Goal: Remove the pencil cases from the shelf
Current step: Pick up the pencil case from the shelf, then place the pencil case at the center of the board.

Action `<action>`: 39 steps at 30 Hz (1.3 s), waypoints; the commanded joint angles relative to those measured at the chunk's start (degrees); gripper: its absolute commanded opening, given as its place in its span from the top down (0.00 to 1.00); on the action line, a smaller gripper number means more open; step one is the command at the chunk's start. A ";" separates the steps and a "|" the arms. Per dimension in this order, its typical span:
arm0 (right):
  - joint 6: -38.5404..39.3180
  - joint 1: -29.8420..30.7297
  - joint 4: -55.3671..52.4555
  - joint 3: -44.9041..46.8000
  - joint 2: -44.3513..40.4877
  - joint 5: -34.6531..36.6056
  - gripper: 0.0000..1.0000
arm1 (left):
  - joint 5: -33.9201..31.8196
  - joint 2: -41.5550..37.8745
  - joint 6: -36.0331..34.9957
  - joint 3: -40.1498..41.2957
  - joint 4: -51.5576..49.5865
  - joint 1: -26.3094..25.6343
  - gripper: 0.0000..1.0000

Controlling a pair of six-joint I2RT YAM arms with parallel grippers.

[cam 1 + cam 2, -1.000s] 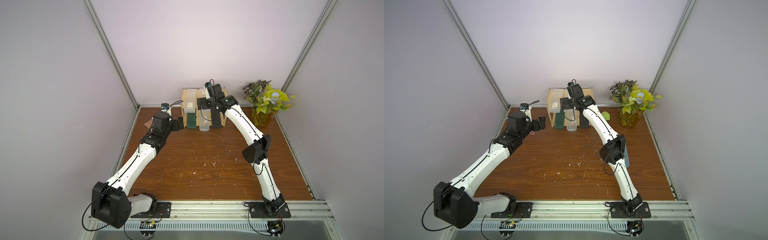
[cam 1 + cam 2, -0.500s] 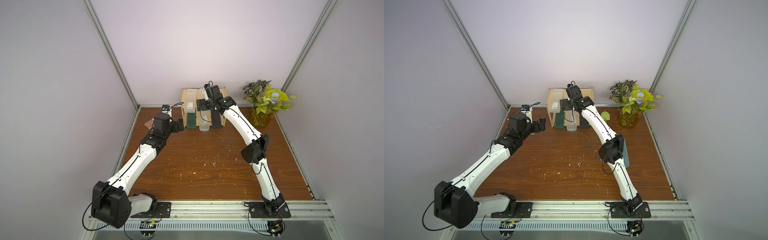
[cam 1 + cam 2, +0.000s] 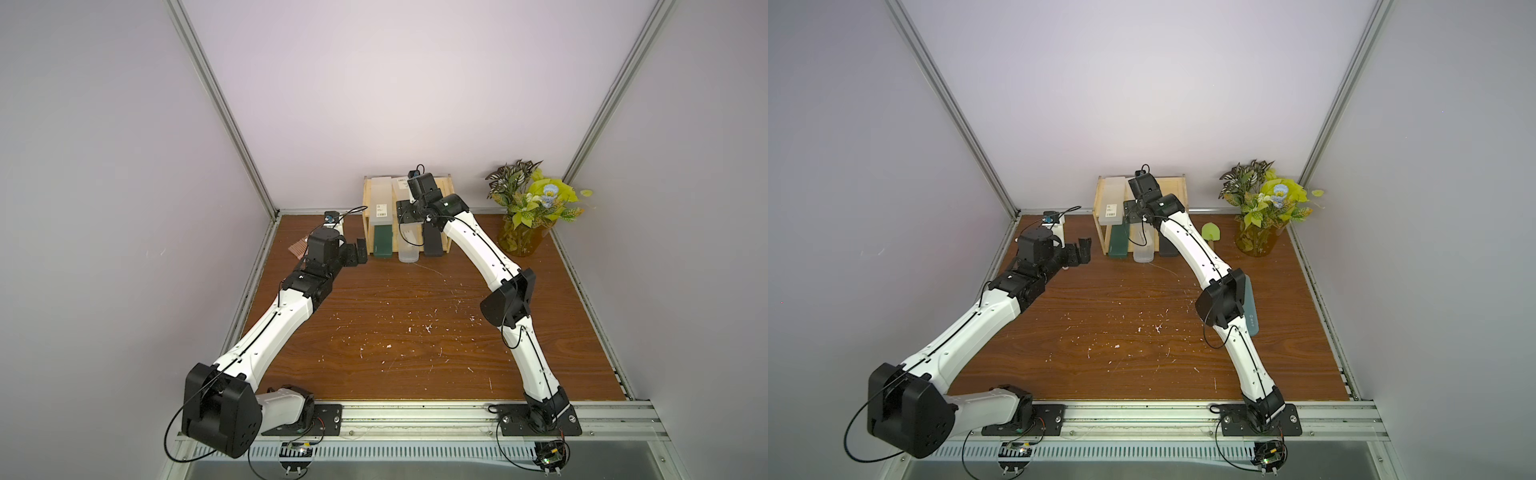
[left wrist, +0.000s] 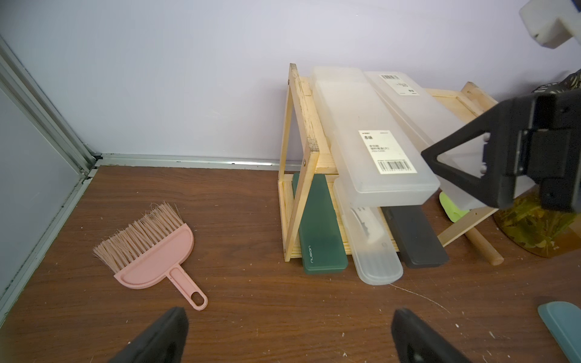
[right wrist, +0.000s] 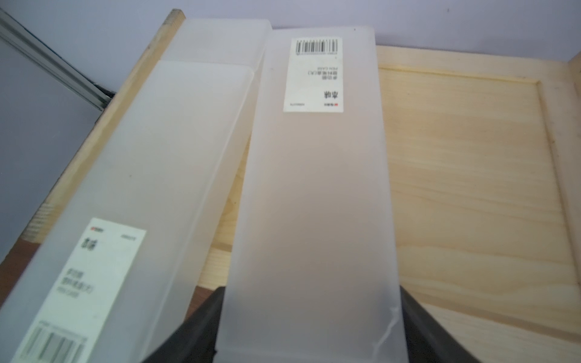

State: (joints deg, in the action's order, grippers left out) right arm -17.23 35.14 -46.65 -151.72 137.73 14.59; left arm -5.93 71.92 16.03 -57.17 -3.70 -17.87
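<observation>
In the lower centre of the wrist frame, the right gripper [image 5: 311, 301] clasped the near end of a frosted case [image 5: 314, 188] on the shelf's [image 5: 456, 173] top board. The neighbouring frosted case [image 5: 157, 173] lay just beside it, seemingly touching, so a pull might drag that one off too. The end-only hold on slick plastic could slip. The left gripper [image 4: 290, 314] hung spread and empty.

At upper centre, the wooden shelf [image 3: 444, 180] bears a left frosted case [image 3: 380, 199] and a right frosted case [image 3: 401, 185], with the right gripper [image 3: 409, 212] at the latter's front end. The left gripper [image 3: 358, 253], jaws apart, sits beside the dark green case [image 3: 383, 245].
</observation>
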 commanded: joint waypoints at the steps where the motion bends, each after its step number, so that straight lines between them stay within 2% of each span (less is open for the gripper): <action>1: -1.25 -0.43 -3.18 -0.42 -2.20 1.74 0.27 | -0.93 -1.35 -0.55 0.36 0.19 0.38 0.00; 16: -0.86 -1.16 -1.76 -0.48 -11.09 4.73 0.31 | -1.19 -3.02 -0.31 0.03 -0.60 0.38 0.00; 21: 0.41 -0.88 -3.71 5.20 -18.38 4.87 0.30 | -1.06 -3.54 0.20 0.00 -0.52 0.38 0.00; 24: 0.47 -0.86 -5.11 16.65 -25.39 5.85 0.30 | -0.61 -3.89 0.60 0.11 -0.51 0.38 0.00; 31: -3.16 0.71 10.57 61.22 -53.35 5.95 0.30 | 0.91 -3.95 1.45 0.67 0.23 0.38 0.00; 34: -6.24 1.42 9.25 72.82 -61.56 8.25 0.30 | 1.37 -3.94 1.79 0.91 0.42 0.37 0.00; 39: -11.88 1.81 10.07 91.07 -72.08 7.06 0.30 | 2.13 -3.73 3.00 1.92 1.83 0.38 0.00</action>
State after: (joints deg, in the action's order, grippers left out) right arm -23.97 36.69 -39.83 -66.67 69.69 20.60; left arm -5.04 68.53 17.80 -56.07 -3.18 -17.87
